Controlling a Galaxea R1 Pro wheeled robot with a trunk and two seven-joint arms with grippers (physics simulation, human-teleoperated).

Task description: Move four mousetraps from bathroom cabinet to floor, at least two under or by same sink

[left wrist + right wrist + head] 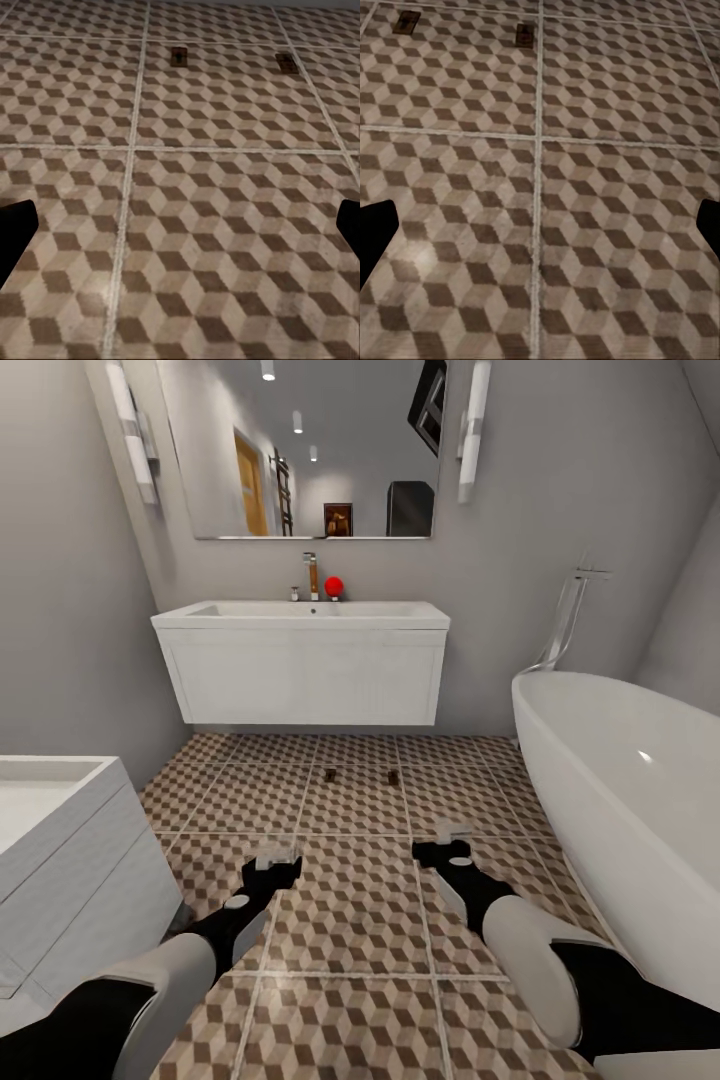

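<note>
1. Cube-patterned bathroom floor (350, 920) already carries two mousetraps (329, 773), lying near the sink's (300, 660) front.
2. Left gripper (272, 857) and right gripper (448, 847) hover spread, empty.
3. Two remain to fetch, I judge.

Two mousetraps (330, 773) (393, 777) lie side by side on the bathroom floor (360, 920) before the sink (300, 660)

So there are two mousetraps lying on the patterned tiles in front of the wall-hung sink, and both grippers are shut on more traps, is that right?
Not quite. Two mousetraps do lie on the bathroom floor before the sink, but the left gripper and right gripper are open and empty; both wrist views show their fingers spread wide over bare tiles.
</note>
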